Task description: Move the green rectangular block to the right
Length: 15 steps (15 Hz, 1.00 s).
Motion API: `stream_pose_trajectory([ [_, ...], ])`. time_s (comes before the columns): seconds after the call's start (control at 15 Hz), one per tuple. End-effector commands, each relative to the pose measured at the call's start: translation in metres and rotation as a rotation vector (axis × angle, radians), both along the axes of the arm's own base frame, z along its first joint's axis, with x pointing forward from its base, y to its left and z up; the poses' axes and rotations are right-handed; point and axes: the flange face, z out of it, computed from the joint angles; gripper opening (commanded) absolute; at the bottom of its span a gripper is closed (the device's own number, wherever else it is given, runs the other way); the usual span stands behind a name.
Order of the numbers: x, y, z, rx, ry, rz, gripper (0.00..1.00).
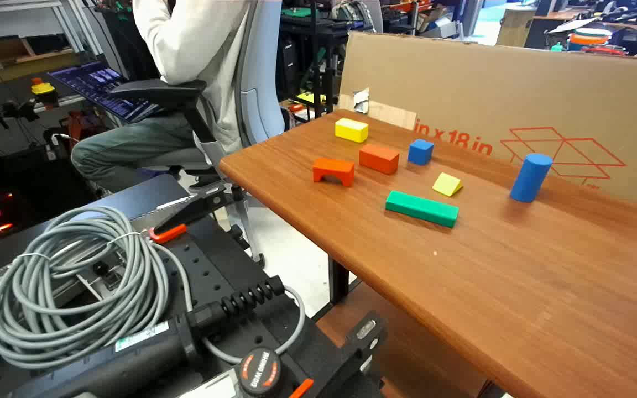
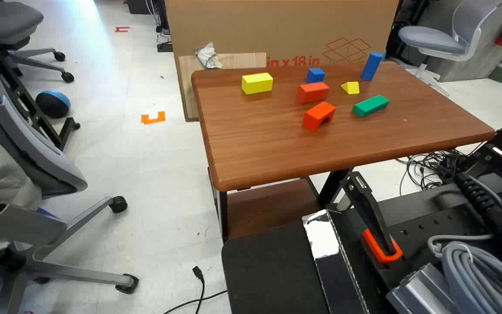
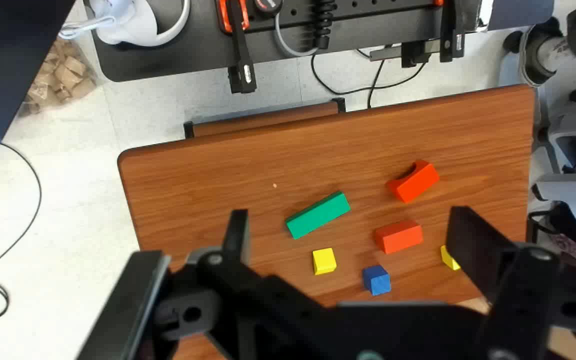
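Below the wide-spread claw [image 3: 350, 214], the green block [image 3: 318, 215] sits ungripped, so imo it's approach time: square up across its narrow width, then lower.

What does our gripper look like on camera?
In the wrist view, the gripper is black, with blocky fingers, round grey fasteners, a round hole on one side and a greenish dot low in the picture. I see no cable or lettering on it, and can't make out the arm.
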Motion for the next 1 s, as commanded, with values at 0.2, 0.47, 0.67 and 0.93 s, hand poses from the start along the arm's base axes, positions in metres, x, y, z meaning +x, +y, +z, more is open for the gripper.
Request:
stream_pose_trajectory([
  [0.2, 0.000, 0.000, 0.001, 0.000, 0.000, 0.000, 1.00],
  [0.47, 0.000, 0.000, 0.001, 0.000, 0.000, 0.000, 1.00],
  [0.67, 0.005, 0.004, -0.002, 0.000, -0.035, -0.001, 1.00],
  [0.93, 0.022, 0.017, -0.016, -0.001, -0.084, 0.003, 1.00],
])
